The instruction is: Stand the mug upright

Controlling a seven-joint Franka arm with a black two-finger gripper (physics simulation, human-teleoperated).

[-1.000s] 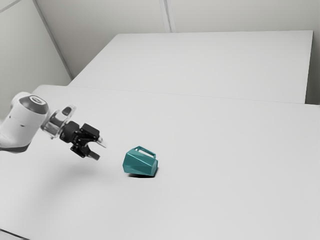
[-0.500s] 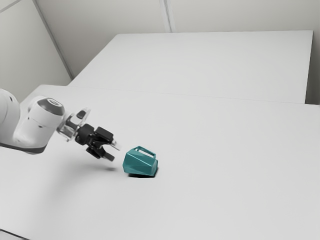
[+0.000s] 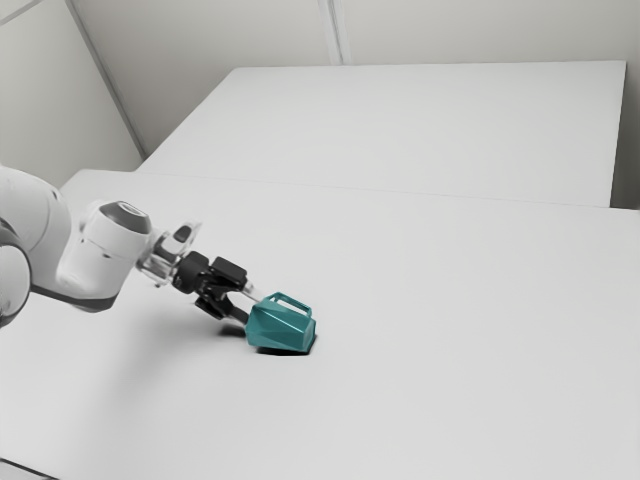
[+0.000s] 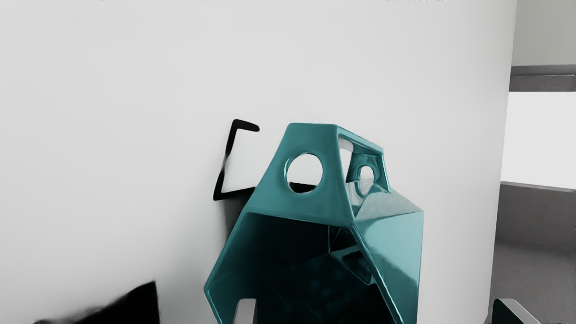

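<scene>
**Gripper (image 3: 254,308) spread wide at the mouth of a toppled mug (image 3: 280,328)**

The two fingertips stand well apart, holding nothing between them. In the wrist view one of them (image 4: 246,311) lies in front of the mug's dark mouth and the other is out past the mug's side wall; whether either touches it, I cannot tell. The arm (image 3: 110,250) reaches in from the exterior view's left, its hand tilted downward.

The teal, faceted mug lies on its side on the white table (image 3: 450,350), its mouth facing the gripper and its base toward the exterior view's right. The handle (image 4: 310,135) is on the upper side, with a round hole through its near face. A black shadow (image 4: 229,155) repeats the handle's angular outline on the tabletop beside it.

Beyond the table is a second broad white surface (image 3: 420,130), and behind that a pale wall (image 3: 200,35) with a vertical seam.
</scene>
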